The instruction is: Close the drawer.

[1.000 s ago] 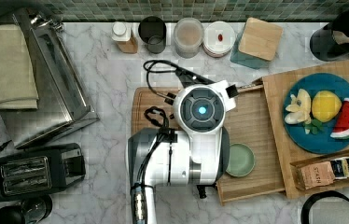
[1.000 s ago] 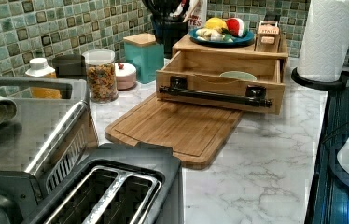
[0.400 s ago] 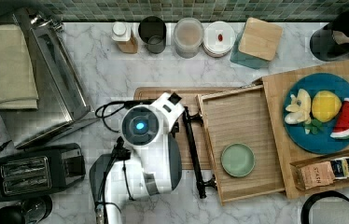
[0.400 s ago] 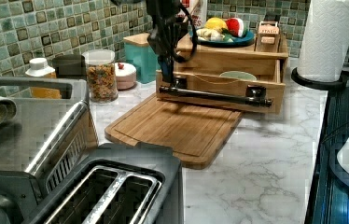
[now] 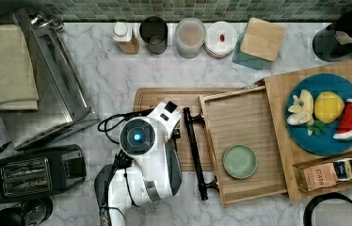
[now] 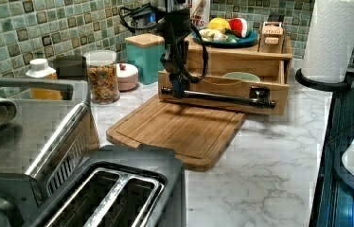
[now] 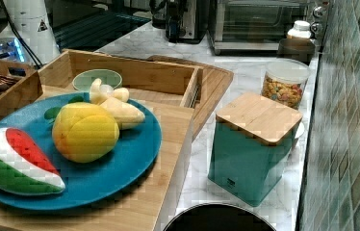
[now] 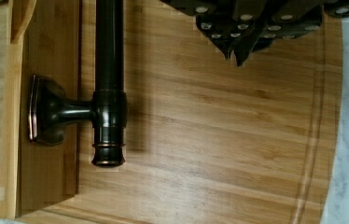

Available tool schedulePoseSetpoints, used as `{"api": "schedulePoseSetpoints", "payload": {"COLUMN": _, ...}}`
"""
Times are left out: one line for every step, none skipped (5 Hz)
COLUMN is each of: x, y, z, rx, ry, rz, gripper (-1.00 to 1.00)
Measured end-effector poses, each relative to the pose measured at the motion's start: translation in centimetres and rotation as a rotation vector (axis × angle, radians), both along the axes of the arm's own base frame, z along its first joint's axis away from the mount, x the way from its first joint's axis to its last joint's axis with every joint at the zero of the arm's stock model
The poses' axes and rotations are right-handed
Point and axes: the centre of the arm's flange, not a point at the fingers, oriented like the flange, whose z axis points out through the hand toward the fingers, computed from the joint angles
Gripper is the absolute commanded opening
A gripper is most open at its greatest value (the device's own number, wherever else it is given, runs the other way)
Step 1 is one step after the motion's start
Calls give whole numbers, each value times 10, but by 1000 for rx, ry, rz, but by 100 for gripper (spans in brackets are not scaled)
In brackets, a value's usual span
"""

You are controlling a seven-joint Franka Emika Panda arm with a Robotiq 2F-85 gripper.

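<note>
The drawer (image 5: 244, 122) is a shallow light-wood tray pulled out from under a wooden shelf (image 5: 277, 155), with a small green bowl (image 5: 239, 161) inside. Its black bar handle (image 5: 194, 150) runs along the front edge. My gripper (image 6: 178, 90) hangs just in front of the handle's (image 6: 222, 98) far end, over the cutting board (image 6: 180, 130). In the wrist view the gripper (image 8: 237, 55) is shut with nothing in it. It sits beside the handle (image 8: 108, 70), apart from it, above the board (image 8: 233, 140). The drawer's rim (image 7: 135, 72) stands open in the right view.
On the shelf are a blue plate (image 5: 306, 141) of toy fruit and a small box (image 5: 327, 173). Jars (image 5: 190, 36), a teal canister with a wooden lid (image 5: 261, 40), a toaster oven (image 5: 47, 84) and a toaster (image 5: 33, 172) ring the marble counter. A paper towel roll (image 6: 331, 38) stands beside the drawer.
My arm has swung from above the drawer to the top view's left and come down in front of the handle's end. The drawer has not moved.
</note>
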Motion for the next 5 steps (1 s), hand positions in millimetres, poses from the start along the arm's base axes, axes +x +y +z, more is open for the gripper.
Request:
{"api": "schedulePoseSetpoints", "payload": {"x": 4, "y": -7, "z": -18, "rx": -51, "ry": -26, "rz": 55, "gripper": -100}}
{"api": "schedulePoseSetpoints", "payload": {"x": -2, "y": -12, "z": -37, "rx": -83, "ry": -57, "rz": 43, "gripper": -100}}
{"api": "schedulePoseSetpoints", "payload": {"x": -22, "y": -17, "z": -56, "rx": -94, "ry": -16, "rz": 1, "gripper": -100}}
{"api": "schedulePoseSetpoints", "payload": {"x": -42, "y": -22, "z": -75, "rx": -105, "ry": 41, "rz": 2, "gripper": -100}}
{"api": "schedulePoseSetpoints", "payload": {"x": -56, "y": -28, "z": -88, "rx": -106, "ry": 66, "rz": -3, "gripper": -100}}
